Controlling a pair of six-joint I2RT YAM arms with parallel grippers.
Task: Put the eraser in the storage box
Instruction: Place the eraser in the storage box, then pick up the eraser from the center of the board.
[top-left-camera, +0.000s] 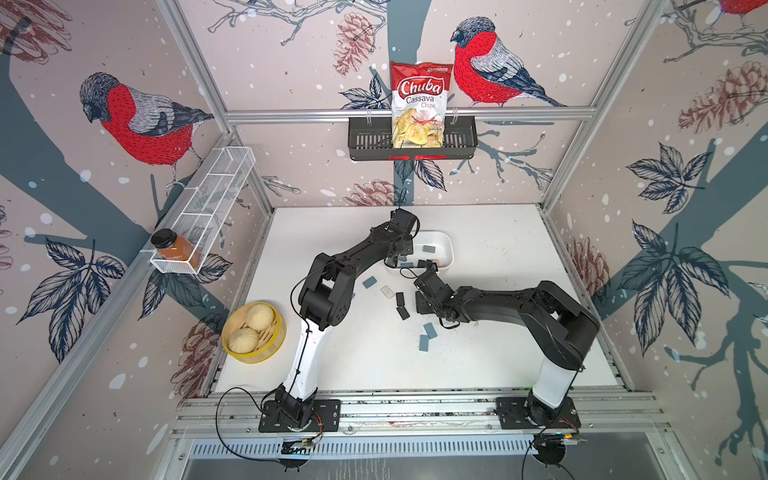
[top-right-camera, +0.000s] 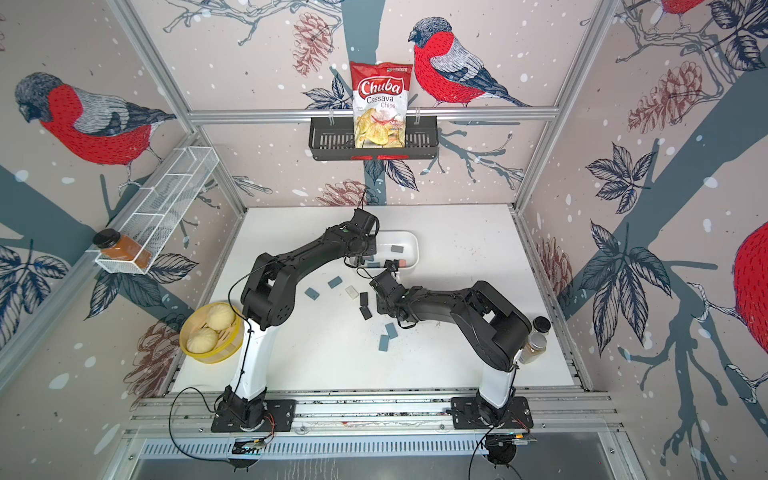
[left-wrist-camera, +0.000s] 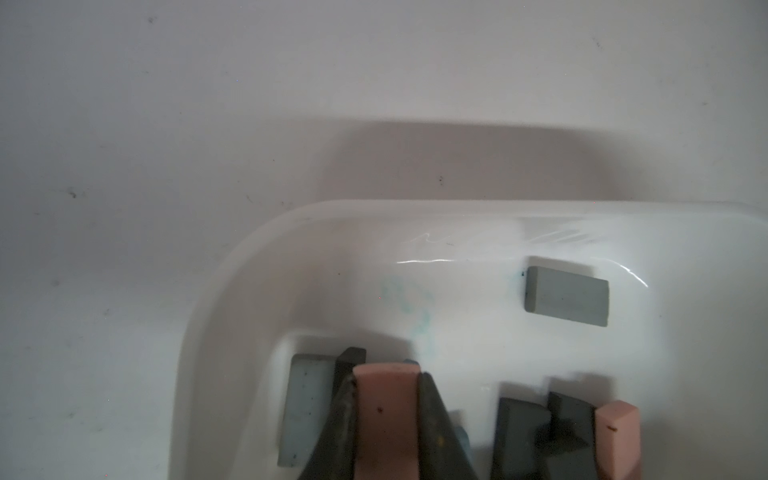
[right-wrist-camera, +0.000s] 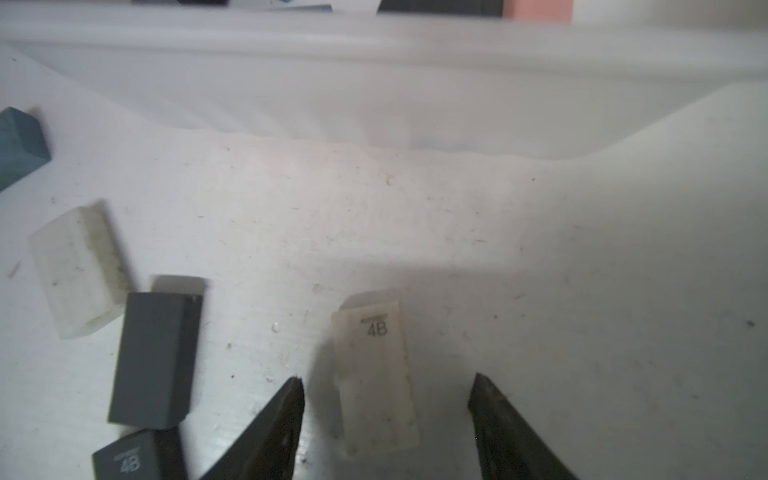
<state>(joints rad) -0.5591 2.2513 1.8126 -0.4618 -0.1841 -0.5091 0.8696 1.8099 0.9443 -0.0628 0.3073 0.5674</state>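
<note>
Right gripper (right-wrist-camera: 387, 378) hangs low over the table (right-wrist-camera: 582, 270) with its jaws spread to either side of a white eraser (right-wrist-camera: 376, 386) stamped 4B. There is a gap on each side, so nothing is gripped yet. The fingers face the eraser's long sides, probably so they can close across its narrow width. Just beside it lie a dark grey eraser (right-wrist-camera: 156, 359) and a cloudy white one (right-wrist-camera: 77, 270), still loose on the table. The pick spot is near the outer wall of the storage box (left-wrist-camera: 232, 299), which should keep the carry short. Farther back, the left gripper (left-wrist-camera: 388, 376) is pinching a pink eraser (left-wrist-camera: 386, 419) upright between its fingers. It holds it inside the box's rim, above the floor near one corner, seemingly so that letting go drops it among those already stored. A grey eraser (left-wrist-camera: 566, 301) lies flat by the far wall and a second pink one (left-wrist-camera: 617, 440) stands among dark pieces.
</note>
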